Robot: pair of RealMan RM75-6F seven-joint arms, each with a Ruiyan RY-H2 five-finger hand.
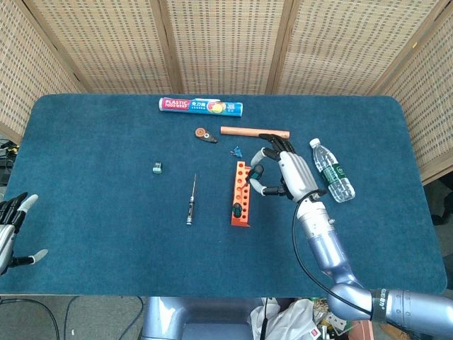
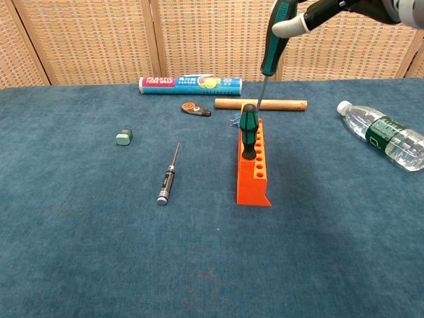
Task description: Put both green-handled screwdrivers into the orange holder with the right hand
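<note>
One green-handled screwdriver (image 2: 248,130) stands upright in the near end of the orange holder (image 2: 254,177), which also shows in the head view (image 1: 241,190). My right hand (image 1: 284,173) grips the second green-handled screwdriver (image 2: 273,41) by its handle, nearly upright and tip down. Its shaft tip hangs just above the holder's far end. In the chest view only part of my right hand (image 2: 334,8) shows at the top edge. My left hand (image 1: 10,230) is at the table's left front edge, fingers spread, holding nothing.
A black precision screwdriver (image 2: 168,176) lies left of the holder, with a small green block (image 2: 124,137) further left. Behind the holder are a wooden dowel (image 2: 261,104), a brown tool (image 2: 196,108) and a plastic wrap roll (image 2: 190,84). A water bottle (image 2: 384,135) lies at the right.
</note>
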